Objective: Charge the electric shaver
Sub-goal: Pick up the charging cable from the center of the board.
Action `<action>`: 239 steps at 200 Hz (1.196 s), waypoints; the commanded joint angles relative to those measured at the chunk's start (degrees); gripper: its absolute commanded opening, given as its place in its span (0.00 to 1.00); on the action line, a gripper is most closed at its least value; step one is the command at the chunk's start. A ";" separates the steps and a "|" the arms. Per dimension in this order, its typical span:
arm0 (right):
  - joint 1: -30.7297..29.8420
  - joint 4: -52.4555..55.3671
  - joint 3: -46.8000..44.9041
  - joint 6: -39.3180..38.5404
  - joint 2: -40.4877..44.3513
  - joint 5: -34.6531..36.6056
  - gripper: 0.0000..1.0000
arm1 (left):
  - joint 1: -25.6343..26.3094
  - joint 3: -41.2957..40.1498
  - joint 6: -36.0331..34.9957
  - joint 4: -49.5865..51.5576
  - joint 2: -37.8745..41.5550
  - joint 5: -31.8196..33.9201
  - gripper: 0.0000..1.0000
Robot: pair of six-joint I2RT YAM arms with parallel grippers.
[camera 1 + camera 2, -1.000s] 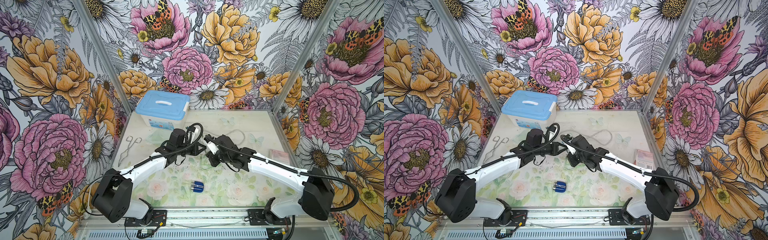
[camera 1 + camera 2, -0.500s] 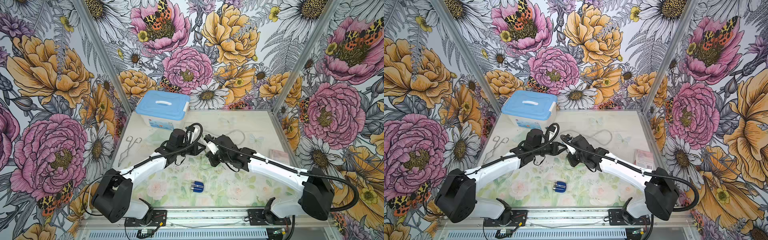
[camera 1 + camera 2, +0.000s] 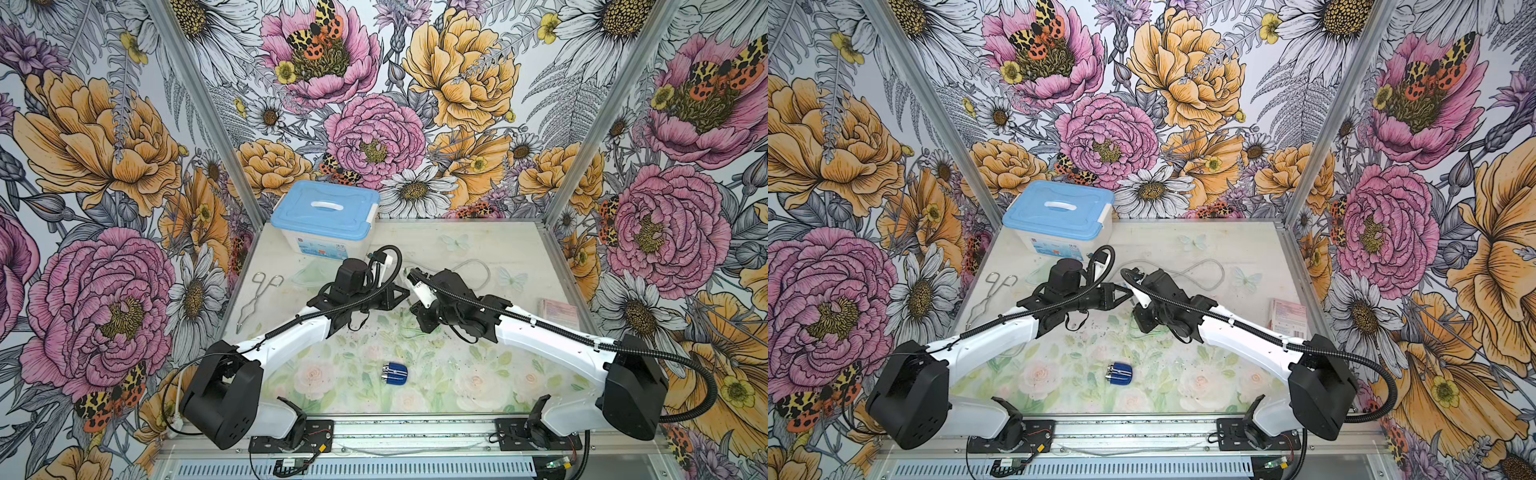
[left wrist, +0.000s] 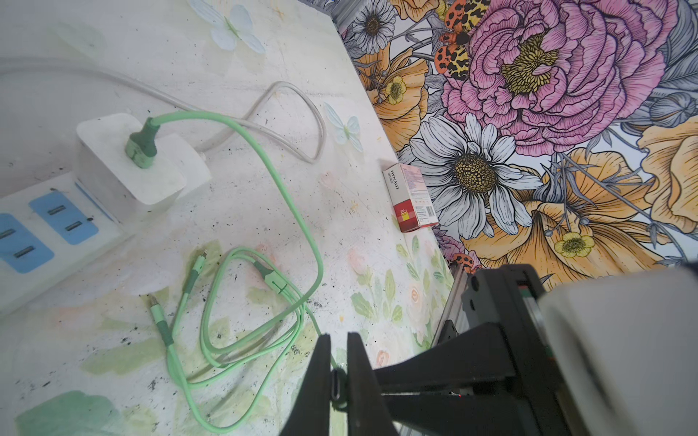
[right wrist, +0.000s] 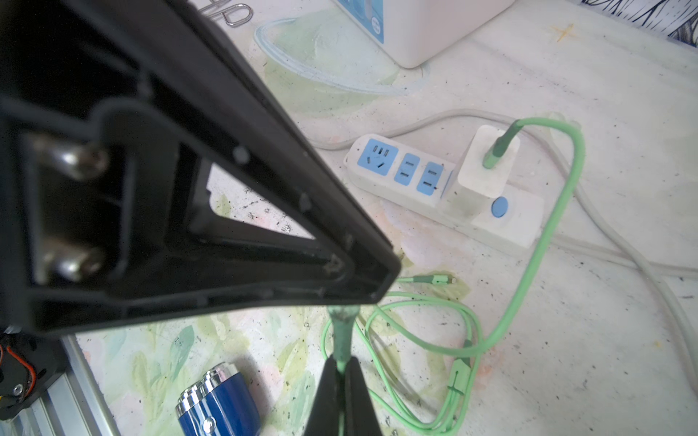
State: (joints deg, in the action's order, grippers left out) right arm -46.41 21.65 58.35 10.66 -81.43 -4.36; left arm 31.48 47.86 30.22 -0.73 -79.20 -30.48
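Left gripper (image 4: 338, 358), right gripper (image 5: 342, 364): two pinching one cable (image 5: 342, 332)

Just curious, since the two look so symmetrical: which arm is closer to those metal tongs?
Left. The left arm passes close by the metal tongs; the right arm lies far over on the opposite side.

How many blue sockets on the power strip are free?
3 on the power strip: end socket, middle socket, third socket beside the white adapter, which may cover another.
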 commanded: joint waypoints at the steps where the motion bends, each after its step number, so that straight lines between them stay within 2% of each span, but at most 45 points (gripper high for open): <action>1: 0.36 -1.17 1.68 0.33 -0.40 -0.71 0.00 | -0.95 -1.19 0.37 -1.82 1.32 1.85 0.08; 21: 0.36 -1.22 1.68 0.40 -0.40 -0.78 0.00 | -1.25 -1.36 0.35 -1.82 1.57 2.26 0.10; 51: 0.36 -1.26 1.70 0.48 -0.49 -0.92 0.00 | -1.64 -1.63 0.54 -2.08 1.85 2.42 0.20; 70: 0.36 -1.33 1.68 0.50 -0.55 -1.02 0.00 | -1.85 -1.87 0.71 -2.30 1.94 2.82 0.21; 107: 0.36 -1.43 2.05 0.48 -0.84 -1.06 0.00 | -1.78 -2.36 1.24 -3.57 1.90 2.35 0.07; 127: 0.36 -1.49 2.40 0.44 -1.00 -1.01 0.00 | -1.60 -2.36 1.42 -4.01 1.68 1.72 0.04; 159: 0.36 -1.52 2.64 0.50 -1.01 -0.60 0.00 | -1.59 -2.27 1.51 -4.36 1.60 0.89 0.00; 239: 0.36 -1.78 3.41 0.45 -1.19 1.01 0.00 | -1.53 -2.24 1.95 -5.25 0.63 -1.40 0.02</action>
State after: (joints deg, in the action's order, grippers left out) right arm -46.41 21.37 59.18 10.66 -82.28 -4.43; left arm 30.13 46.30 31.64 -4.99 -78.67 -30.11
